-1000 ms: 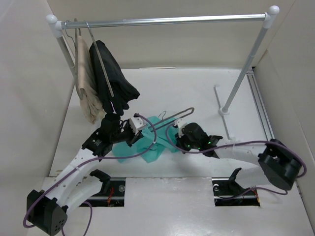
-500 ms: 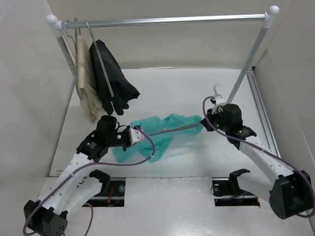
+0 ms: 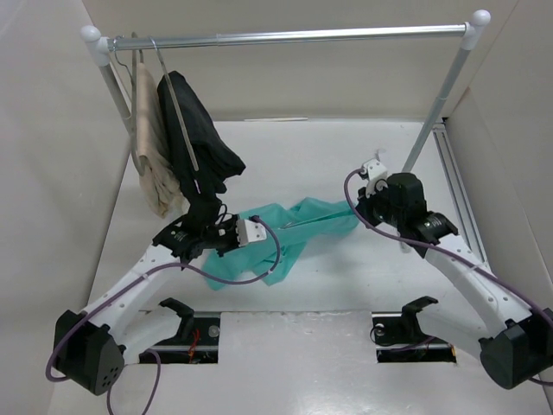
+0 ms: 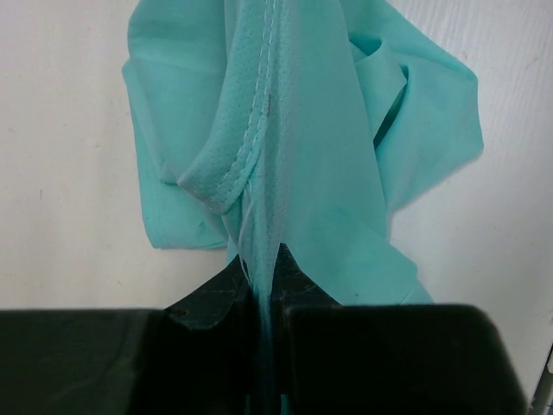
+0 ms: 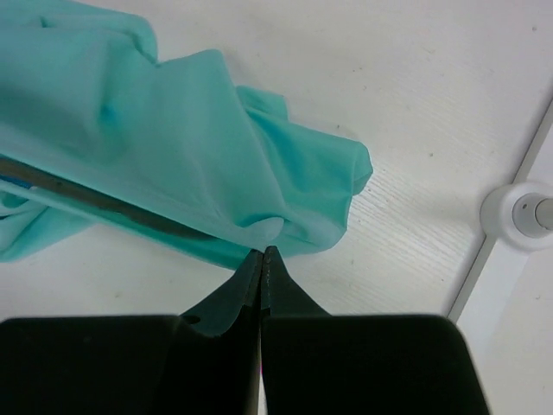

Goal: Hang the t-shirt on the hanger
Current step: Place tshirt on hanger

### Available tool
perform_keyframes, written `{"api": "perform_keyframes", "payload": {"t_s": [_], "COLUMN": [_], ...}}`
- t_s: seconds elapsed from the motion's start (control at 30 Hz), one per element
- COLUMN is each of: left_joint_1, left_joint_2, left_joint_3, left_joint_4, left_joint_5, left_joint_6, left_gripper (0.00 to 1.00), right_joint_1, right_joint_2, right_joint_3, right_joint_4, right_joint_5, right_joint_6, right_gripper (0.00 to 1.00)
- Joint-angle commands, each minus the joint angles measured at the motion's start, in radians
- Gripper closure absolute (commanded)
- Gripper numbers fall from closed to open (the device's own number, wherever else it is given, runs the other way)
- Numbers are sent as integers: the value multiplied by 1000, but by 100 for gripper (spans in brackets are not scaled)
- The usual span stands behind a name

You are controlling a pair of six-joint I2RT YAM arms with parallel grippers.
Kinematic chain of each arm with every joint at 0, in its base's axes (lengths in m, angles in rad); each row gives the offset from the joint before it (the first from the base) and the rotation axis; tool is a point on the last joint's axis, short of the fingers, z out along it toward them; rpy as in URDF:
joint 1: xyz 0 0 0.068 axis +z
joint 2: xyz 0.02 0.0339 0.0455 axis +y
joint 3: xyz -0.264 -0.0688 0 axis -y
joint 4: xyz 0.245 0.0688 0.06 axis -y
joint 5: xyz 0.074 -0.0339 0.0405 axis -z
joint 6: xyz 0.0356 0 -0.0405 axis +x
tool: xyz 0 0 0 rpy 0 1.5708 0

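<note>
On the white table (image 3: 285, 156), in front of the garment rack (image 3: 294, 36) where a black garment (image 3: 203, 138) and a beige garment (image 3: 154, 164) hang at the left end, the t-shirt (image 3: 298, 238) lies drawn out in a long band. Its long axis runs left to right between the arms, tilting slightly away on the right. The left gripper (image 4: 259, 285) is clamped tight on a bunched, stitched edge of the cloth. The right gripper (image 5: 262, 259) has its fingers pressed together, nipping the fold at the shirt's right end. The hanger (image 5: 104, 201) shows as a grey bar under the cloth, lying along the same line.
</note>
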Motion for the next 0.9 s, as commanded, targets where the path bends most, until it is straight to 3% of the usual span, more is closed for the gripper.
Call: {"api": "perform_keyframes", "payload": {"t_s": [0.0, 0.2, 0.37, 0.47, 0.5, 0.6, 0.87], "left_joint_1": [-7, -7, -7, -7, -7, -7, -7], "left_joint_2": [21, 81, 43, 9, 9, -10, -62], "left_joint_3": [36, 79, 113, 102, 102, 81, 40], "left_joint_4": [-60, 4, 29, 53, 53, 64, 130], "left_joint_5": [-84, -35, 160, 170, 159, 147, 116], "left_joint_6": [40, -47, -81, -103, -103, -103, -68], "left_gripper": [100, 100, 100, 100, 100, 100, 100], "right_joint_1": [30, 186, 148, 115, 115, 127, 211], "right_joint_2": [-18, 115, 191, 221, 221, 209, 183], "right_joint_3": [86, 172, 172, 203, 218, 292, 409], "right_joint_4": [-28, -17, 47, -43, -66, -167, -154], "right_joint_5": [108, -3, -191, -221, -221, -234, -339], "right_joint_6": [-51, -83, -129, -230, -259, -390, -523], "right_gripper": [100, 100, 98, 83, 65, 45, 41]}}
